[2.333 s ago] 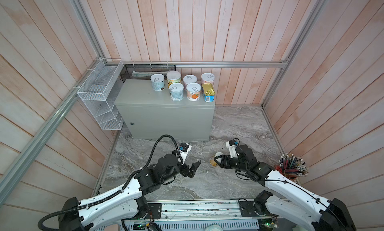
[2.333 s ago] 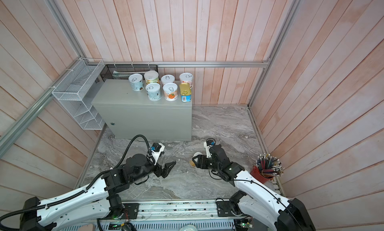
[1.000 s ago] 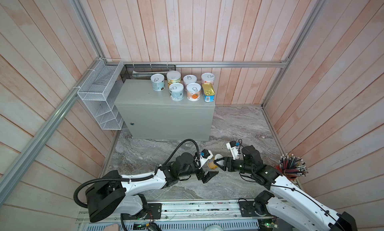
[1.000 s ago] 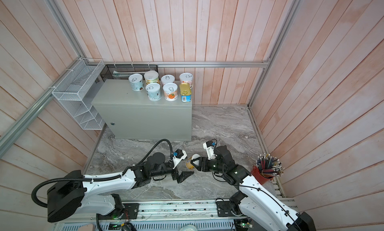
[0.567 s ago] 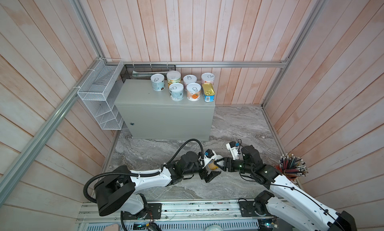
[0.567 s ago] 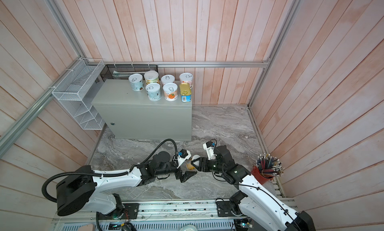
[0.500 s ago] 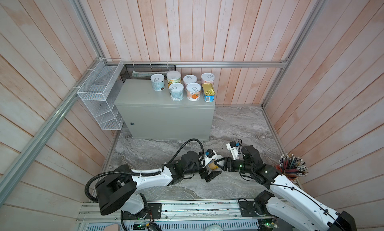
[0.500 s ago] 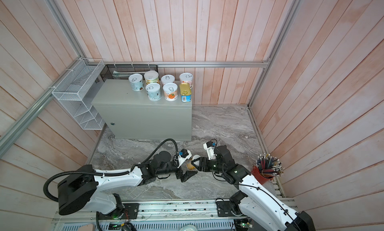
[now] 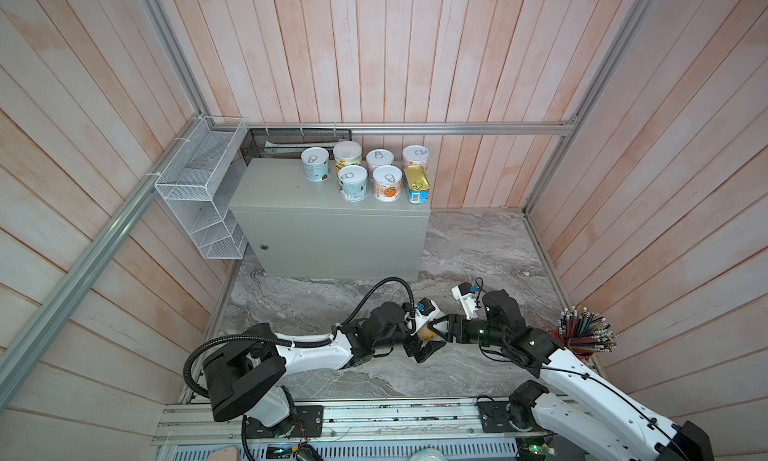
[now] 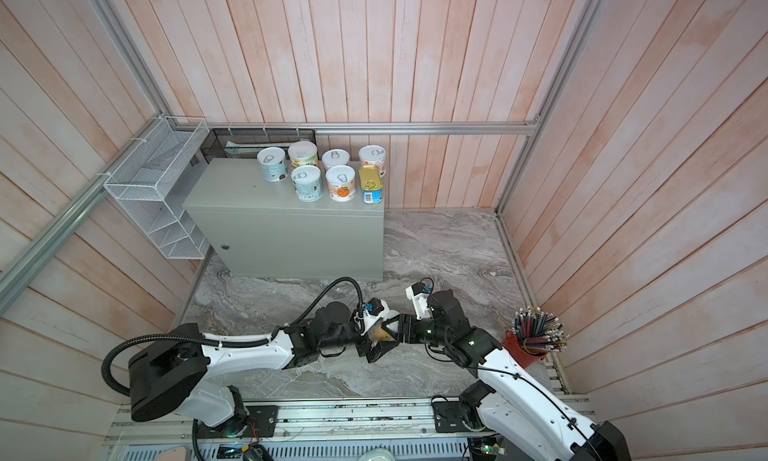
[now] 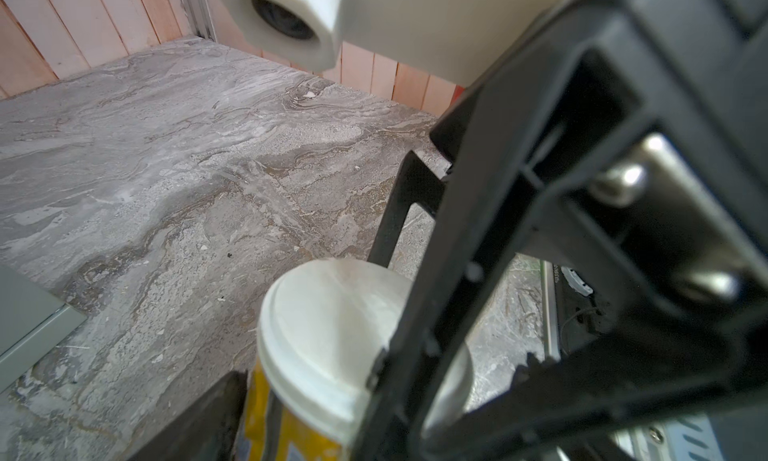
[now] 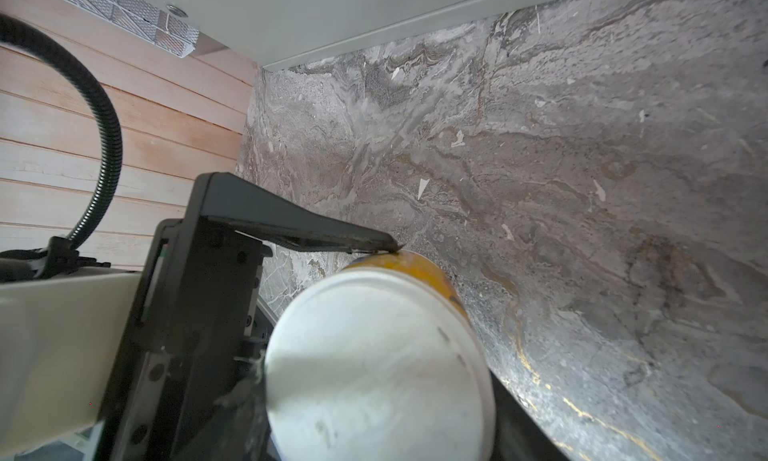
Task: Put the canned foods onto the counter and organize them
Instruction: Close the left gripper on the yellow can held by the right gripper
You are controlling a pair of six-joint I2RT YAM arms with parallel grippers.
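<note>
An orange-labelled can with a white lid [image 9: 424,333] [image 10: 379,333] hangs just above the marble, and my right gripper [image 9: 437,329] [image 10: 394,328] is shut on it. My left gripper [image 9: 423,335] stands open, its fingers [image 12: 291,230] either side of the same can without squeezing it. The lid shows low in both wrist views [image 11: 332,326] [image 12: 374,363]. On the grey counter [image 9: 286,193] [image 10: 241,197], at its back right, stand several round cans [image 9: 353,182] and a gold-topped blue tin [image 9: 417,184] in two rows.
A red cup of pencils [image 9: 582,334] [image 10: 534,338] stands by the right wall, close behind my right arm. A white wire basket [image 9: 199,197] hangs on the left wall beside the counter, and a black mesh rack [image 9: 291,141] sits behind it.
My left arm has stretched to the right across the marble, bringing its open jaws around the can. The right gripper has lifted slightly and kept hold of the can.
</note>
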